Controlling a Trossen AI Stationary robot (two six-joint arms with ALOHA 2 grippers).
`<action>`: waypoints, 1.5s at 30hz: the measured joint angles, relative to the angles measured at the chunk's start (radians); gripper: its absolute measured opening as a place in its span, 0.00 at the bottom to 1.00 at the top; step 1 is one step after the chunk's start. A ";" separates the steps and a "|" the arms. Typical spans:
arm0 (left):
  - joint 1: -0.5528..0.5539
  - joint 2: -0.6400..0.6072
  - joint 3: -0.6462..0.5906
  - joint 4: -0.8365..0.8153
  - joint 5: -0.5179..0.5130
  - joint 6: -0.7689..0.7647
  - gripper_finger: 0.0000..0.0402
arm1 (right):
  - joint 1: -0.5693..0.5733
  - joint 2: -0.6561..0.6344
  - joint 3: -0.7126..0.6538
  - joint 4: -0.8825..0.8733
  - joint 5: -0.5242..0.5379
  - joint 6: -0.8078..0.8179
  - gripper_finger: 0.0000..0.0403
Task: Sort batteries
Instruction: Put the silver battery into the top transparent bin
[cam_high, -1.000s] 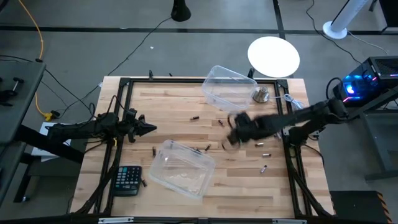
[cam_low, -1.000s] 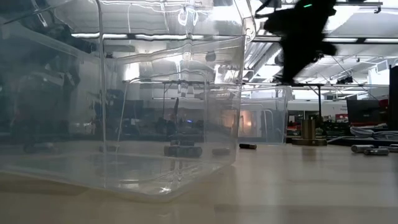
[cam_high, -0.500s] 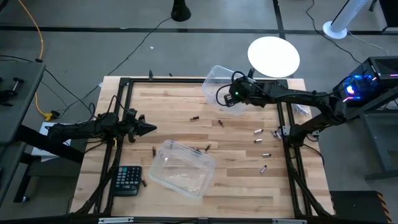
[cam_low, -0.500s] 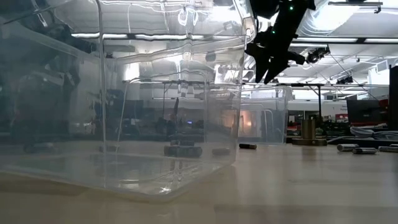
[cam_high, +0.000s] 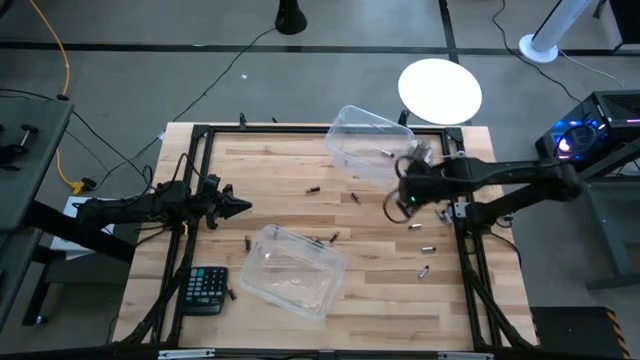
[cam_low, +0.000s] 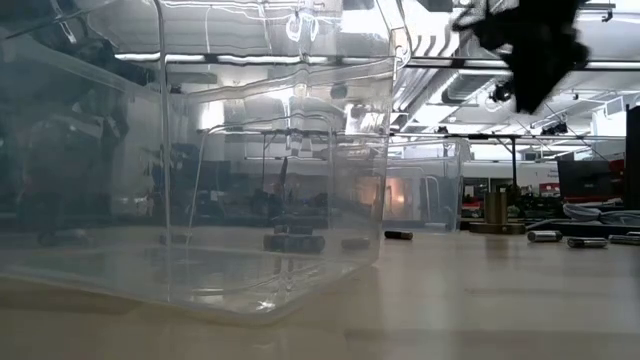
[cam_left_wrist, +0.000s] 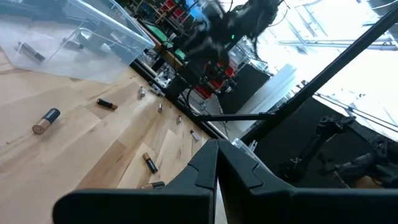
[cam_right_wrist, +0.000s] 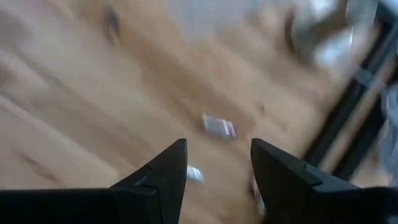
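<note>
Small dark and silvery batteries lie scattered on the wooden table, among them a dark one (cam_high: 313, 189) and a silvery one (cam_high: 428, 248). One silvery battery (cam_high: 388, 152) lies in the far clear box (cam_high: 352, 128). My right gripper (cam_high: 405, 200) hovers open above the table near that box's front right. In its wrist view (cam_right_wrist: 217, 155) two silvery batteries (cam_right_wrist: 219, 126) lie on the wood below the fingers. My left gripper (cam_high: 240, 207) waits shut at the table's left side, and nothing sits in its fingers (cam_left_wrist: 216, 165).
A second clear box (cam_high: 290, 270) stands near the front, with a black calculator (cam_high: 205, 288) to its left. A round metal knob (cam_high: 420, 152) sits beside the far box. A black frame (cam_high: 470, 250) runs around the table top.
My right gripper went from the table's middle up and toward the far edge, over the far clear box. It then came back toward the near right, above the silvery batteries. A silvery battery now lies in that box.
</note>
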 joint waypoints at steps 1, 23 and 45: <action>0.000 0.000 0.000 0.000 0.000 0.000 0.00 | 0.005 -0.008 -0.036 -0.005 -0.028 0.019 0.43; 0.000 0.000 0.000 0.000 0.000 0.000 0.00 | -0.426 -0.013 -0.589 0.667 -0.182 0.454 0.39; 0.000 0.000 0.000 0.000 0.000 0.000 0.00 | -0.383 -0.013 -0.674 0.849 -0.177 0.660 0.35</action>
